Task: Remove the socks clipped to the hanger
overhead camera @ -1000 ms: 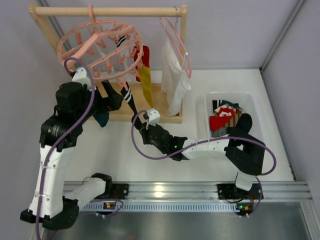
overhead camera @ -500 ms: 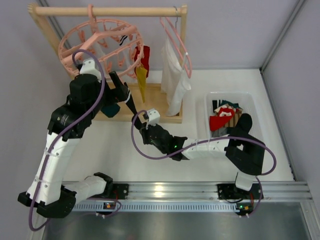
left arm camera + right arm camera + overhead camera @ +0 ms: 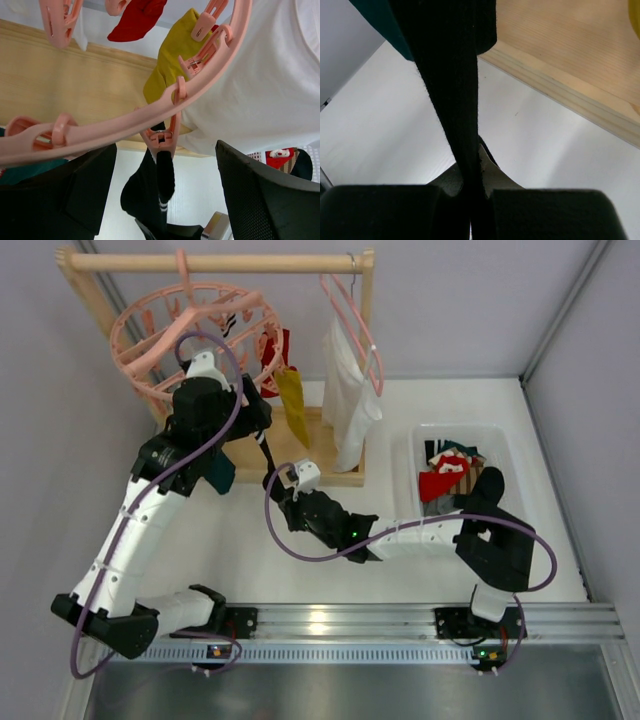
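Observation:
The round pink hanger [image 3: 190,328] hangs from the wooden rack. A black sock with white stripes [image 3: 263,450] hangs from a pink peg [image 3: 162,137] on its near rim. My right gripper [image 3: 272,478] is shut on the sock's lower end [image 3: 450,85] and holds it taut. My left gripper [image 3: 258,420] is open just under the ring, its fingers either side of that peg [image 3: 166,155], not touching it. A mustard yellow sock [image 3: 293,405], a red sock [image 3: 275,345] and a dark teal sock [image 3: 215,470] are still clipped on.
A white garment [image 3: 345,400] hangs on a thin pink clothes hanger [image 3: 350,315] at the rack's right end. The rack's wooden base [image 3: 300,455] lies below the socks. A white bin [image 3: 500,445] holding several socks stands at the right.
My left arm has swung right, bringing its open gripper up to the ring's near rim by the black sock's peg. The ring has shifted slightly. The right gripper has kept its hold.

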### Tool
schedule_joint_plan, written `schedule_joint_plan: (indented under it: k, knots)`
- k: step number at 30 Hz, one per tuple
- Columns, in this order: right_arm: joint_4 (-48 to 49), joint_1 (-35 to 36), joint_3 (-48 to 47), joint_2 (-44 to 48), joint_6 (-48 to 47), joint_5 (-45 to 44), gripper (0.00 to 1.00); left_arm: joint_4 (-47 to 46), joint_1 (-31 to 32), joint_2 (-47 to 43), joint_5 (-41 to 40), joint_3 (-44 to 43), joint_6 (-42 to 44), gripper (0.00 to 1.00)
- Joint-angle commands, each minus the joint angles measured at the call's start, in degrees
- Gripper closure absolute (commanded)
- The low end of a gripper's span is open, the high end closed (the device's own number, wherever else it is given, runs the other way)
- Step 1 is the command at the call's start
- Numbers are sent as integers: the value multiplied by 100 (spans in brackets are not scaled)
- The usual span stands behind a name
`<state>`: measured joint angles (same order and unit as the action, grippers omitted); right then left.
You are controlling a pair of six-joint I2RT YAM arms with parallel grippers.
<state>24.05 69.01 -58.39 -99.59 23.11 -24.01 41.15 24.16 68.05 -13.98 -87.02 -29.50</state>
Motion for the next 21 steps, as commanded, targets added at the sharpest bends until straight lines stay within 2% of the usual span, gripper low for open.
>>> schedule_joint_plan:
  k: [1,4,9,15,19,20,21]
  knots:
    - [56,130,65,195,-70,221,100,-660,27,-29,-52,63,-12,18]
    - [99,130,65,168,-70,335,100,-774,27,59,-158,37,31,21]
    - [205,130,91,159,-70,476,100,-819,36,252,-430,-183,172,36]
    - [249,130,109,159,-70,599,100,-889,36,446,-597,-333,286,43]
    - [319,139,152,177,-61,617,100,-889,36,534,-615,-368,313,58]
    - [328,139,161,177,-61,617,100,-898,36,542,-641,-368,304,65]
    - [337,139,170,177,-61,617,100,-889,36,551,-659,-368,304,66]
